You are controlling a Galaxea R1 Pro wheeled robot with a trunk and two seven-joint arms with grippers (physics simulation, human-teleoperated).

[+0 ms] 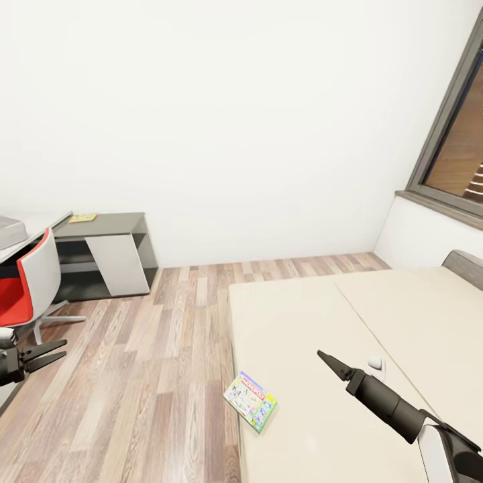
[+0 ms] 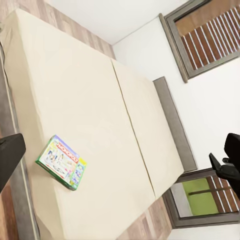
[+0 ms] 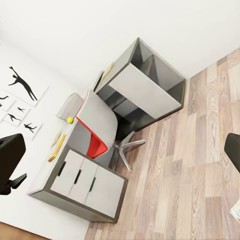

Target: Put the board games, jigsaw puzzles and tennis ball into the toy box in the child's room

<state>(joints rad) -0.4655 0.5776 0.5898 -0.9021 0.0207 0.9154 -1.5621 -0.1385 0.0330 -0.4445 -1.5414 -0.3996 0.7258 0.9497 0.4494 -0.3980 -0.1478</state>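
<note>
One board game (image 1: 249, 401), a pale green-edged flat box, lies at the near left edge of the beige bed (image 1: 376, 315); it appears again as the board game (image 2: 62, 163) in the left wrist view. My right gripper (image 1: 333, 364) hovers over the bed to the right of that box, its fingers (image 3: 11, 159) spread with nothing between them. My left gripper (image 1: 43, 354) is open over the floor at far left. The grey toy box (image 3: 70, 105) and the yellow-green tennis ball (image 3: 70, 120) sit on the table (image 3: 44, 169), beside small flat yellowish pieces (image 3: 57, 145).
A red-and-white chair (image 1: 28, 282) stands at the table. A lower dark grey side cabinet (image 1: 104, 258) against the wall carries a flat yellowish item (image 1: 82, 218). Wooden floor (image 1: 154, 362) lies between chair and bed. A window (image 1: 459, 147) is at the right.
</note>
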